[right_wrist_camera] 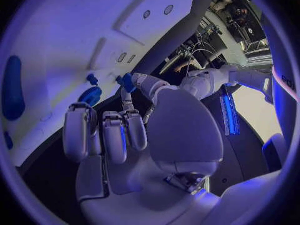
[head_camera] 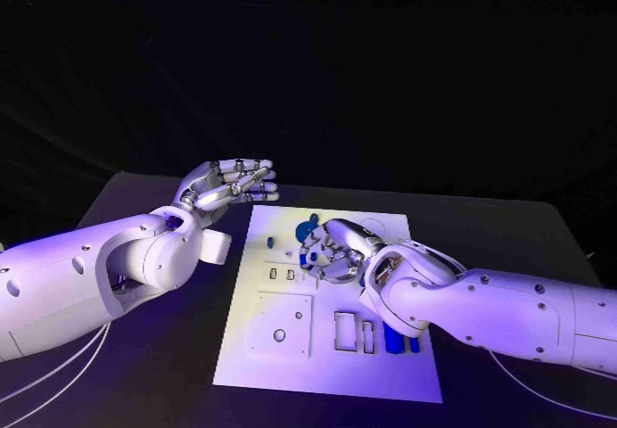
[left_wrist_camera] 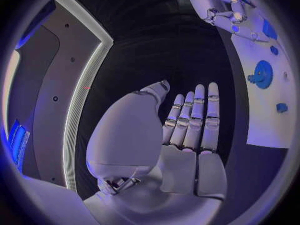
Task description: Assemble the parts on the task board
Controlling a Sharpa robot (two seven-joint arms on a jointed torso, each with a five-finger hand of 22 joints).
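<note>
The white task board (head_camera: 328, 357) lies in the middle of the table. A blue gear (head_camera: 308, 232) sits near its far edge and also appears in the left wrist view (left_wrist_camera: 262, 75). My right hand (head_camera: 342, 254) hovers over the board's middle, just nearer than the gear. It pinches a small blue part (right_wrist_camera: 127, 81) between thumb and a fingertip, with the other fingers (right_wrist_camera: 115, 135) curled. My left hand (head_camera: 232, 184) is raised beyond the board's far left corner. Its fingers (left_wrist_camera: 199, 117) are straight and side by side, and it holds nothing.
A small blue peg (head_camera: 271, 241) stands on the board left of my right hand. Two blue bars (head_camera: 401, 343) lie beside rectangular slots (head_camera: 346, 330) under my right forearm. A raised square plate (head_camera: 283, 323) with a hole takes up the board's near left.
</note>
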